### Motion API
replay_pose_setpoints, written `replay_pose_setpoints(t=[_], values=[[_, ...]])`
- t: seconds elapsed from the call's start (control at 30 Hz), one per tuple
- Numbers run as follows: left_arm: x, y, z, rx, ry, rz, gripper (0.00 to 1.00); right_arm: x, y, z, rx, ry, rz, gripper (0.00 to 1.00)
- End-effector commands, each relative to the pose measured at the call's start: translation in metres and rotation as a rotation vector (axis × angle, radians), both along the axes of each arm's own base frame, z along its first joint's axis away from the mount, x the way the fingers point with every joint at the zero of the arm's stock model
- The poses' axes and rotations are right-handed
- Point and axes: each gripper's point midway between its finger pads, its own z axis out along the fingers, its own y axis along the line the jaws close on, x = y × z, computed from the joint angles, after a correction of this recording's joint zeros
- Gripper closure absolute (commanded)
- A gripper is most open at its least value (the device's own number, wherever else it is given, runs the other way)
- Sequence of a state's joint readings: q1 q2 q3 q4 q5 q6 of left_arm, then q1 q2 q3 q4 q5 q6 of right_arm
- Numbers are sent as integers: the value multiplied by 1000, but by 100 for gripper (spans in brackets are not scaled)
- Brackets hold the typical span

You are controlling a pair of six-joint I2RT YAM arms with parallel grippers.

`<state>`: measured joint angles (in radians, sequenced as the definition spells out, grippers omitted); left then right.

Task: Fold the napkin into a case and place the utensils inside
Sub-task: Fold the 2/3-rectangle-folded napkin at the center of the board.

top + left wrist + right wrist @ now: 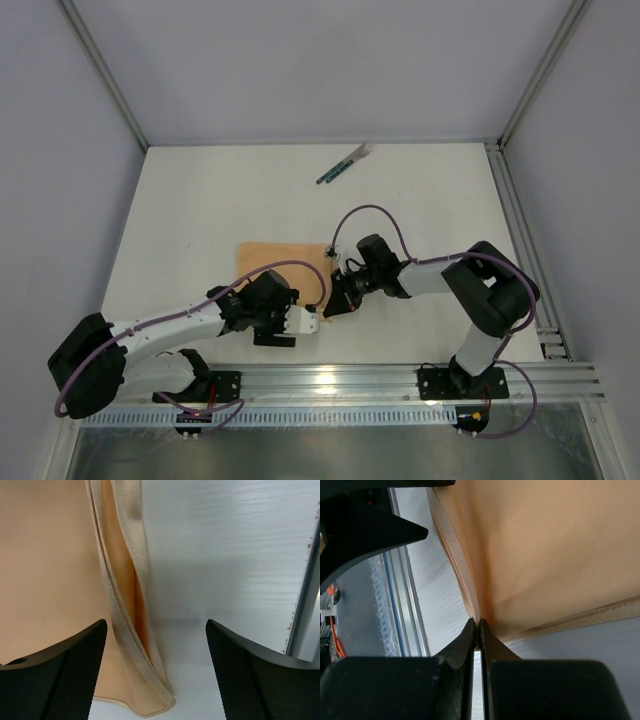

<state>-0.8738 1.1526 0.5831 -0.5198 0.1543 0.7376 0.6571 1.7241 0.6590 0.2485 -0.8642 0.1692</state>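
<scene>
The peach-tan napkin (283,260) lies folded on the white table, partly under both wrists. Its doubled hems (125,605) run up between my left gripper's (156,625) fingers, which stand wide open over the near corner and hold nothing. In the top view my left gripper (285,330) is at the napkin's near edge. My right gripper (479,622) is shut on the napkin (545,555), pinching the layered edge at its tips, at the cloth's near right corner (335,300). The utensils (345,165), green-handled with pale ends, lie together far back on the table.
A metal rail (400,378) runs along the near table edge, close behind both grippers, and shows again as the rail (307,595) on the right of the left wrist view. White walls and frame posts (530,80) enclose the table.
</scene>
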Motion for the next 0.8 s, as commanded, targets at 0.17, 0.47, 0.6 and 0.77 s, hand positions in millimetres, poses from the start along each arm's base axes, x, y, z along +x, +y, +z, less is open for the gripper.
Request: replay_pose_setpoints(t=[0.17,0.47,0.6,0.77], values=[[39,-8,-12,-17,-215,141,45,10,8,11,43,-45,4,96],[22,18,-22,61,-171,146,89,10,6,10,37,-51,14,96],[15,12,-16,27,-130,139,100,15,8,15,39,-83,2,92],[11,5,-5,5,-96,130,100,19,9,49,114,-225,24,53]])
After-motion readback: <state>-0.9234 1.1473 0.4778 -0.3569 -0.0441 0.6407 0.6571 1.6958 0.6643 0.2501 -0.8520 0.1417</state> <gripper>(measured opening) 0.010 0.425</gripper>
